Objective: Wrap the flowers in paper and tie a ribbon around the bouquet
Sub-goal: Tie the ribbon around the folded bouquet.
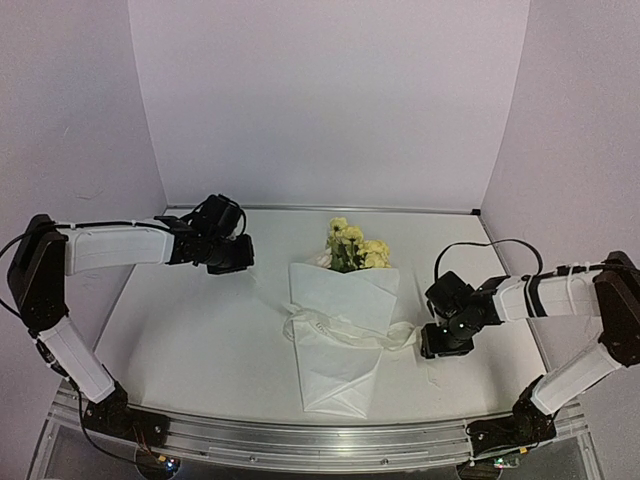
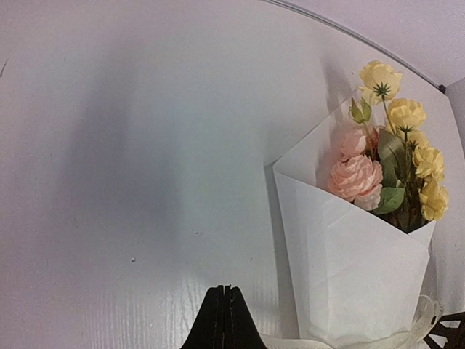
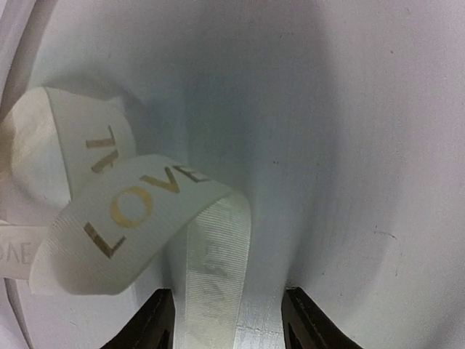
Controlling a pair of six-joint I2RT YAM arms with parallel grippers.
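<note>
Top external view. Shows the bouquet (image 1: 340, 320) lying flat mid-table, flowers (image 1: 355, 245) pointing to 12 o'clock and the folded end of the paper (image 1: 335, 385) to 6 o'clock. Shows the ribbon (image 1: 345, 332) tied across the cone's middle, one loop trailing out toward 3 o'clock. Places the left gripper (image 1: 235, 255) at 10 o'clock from the bouquet, well apart from it, over the table (image 1: 190, 330). Places the right gripper (image 1: 432, 340) at 3 o'clock, right at the loop's end.

Left wrist view. Shows the left gripper (image 2: 225, 320) at 6 o'clock with jaws pressed together, holding the ribbon. Puts the paper (image 2: 341, 269) cone at 4 o'clock, with yellow flowers (image 2: 403, 145) and pink blossoms (image 2: 356, 174) at 2 o'clock.

Right wrist view. Shows the right gripper (image 3: 229, 316) with jaws standing apart, gripping nothing. Finds one strand of ribbon (image 3: 138, 218) running between them, nearer the 7 o'clock finger. Reads "LOVE" in gold on the loop at 9 o'clock.
</note>
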